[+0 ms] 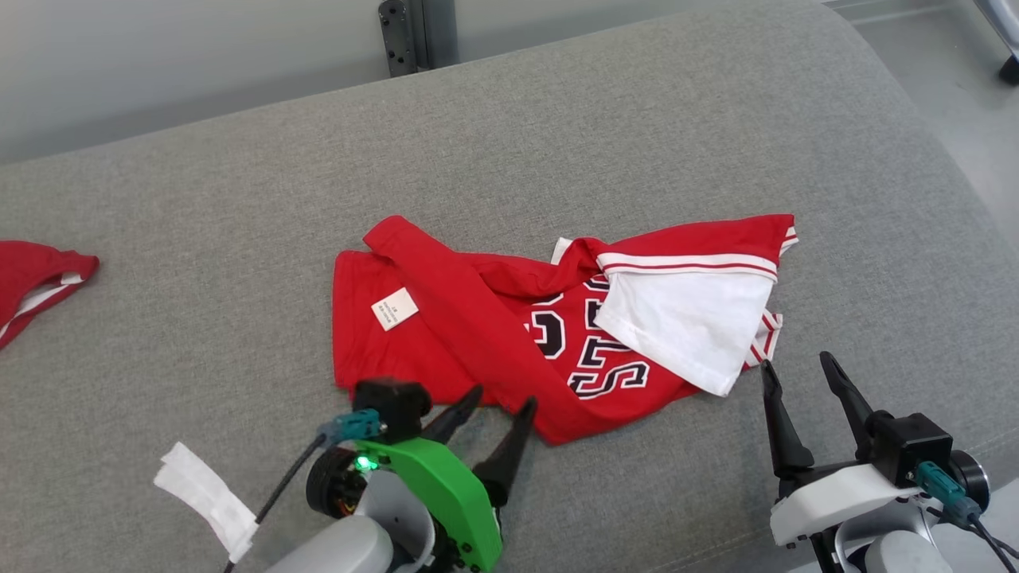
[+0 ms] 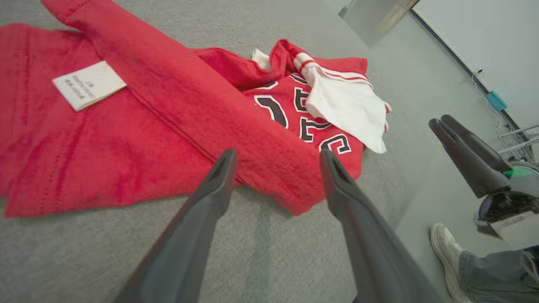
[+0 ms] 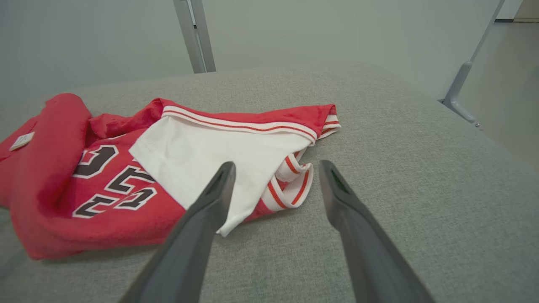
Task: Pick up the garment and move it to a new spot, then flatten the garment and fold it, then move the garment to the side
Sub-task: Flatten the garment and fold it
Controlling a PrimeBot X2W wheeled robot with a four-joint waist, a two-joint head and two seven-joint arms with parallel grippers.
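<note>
- Crumpled red-and-white lettered jersey [image 1: 478, 318], centre, on grey woven surface [image 1: 557, 119].
- Left gripper [image 1: 503, 396], lower centre: spread wide, empty, perhaps touching the hem.
- Right gripper [image 1: 796, 360], lower right: spread wide, empty.

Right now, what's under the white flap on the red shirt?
The white flap lies on the front of the red shirt, over part of its black letters. A striped cuff peeks out at its right edge. Any lettering beneath it is hidden.
</note>
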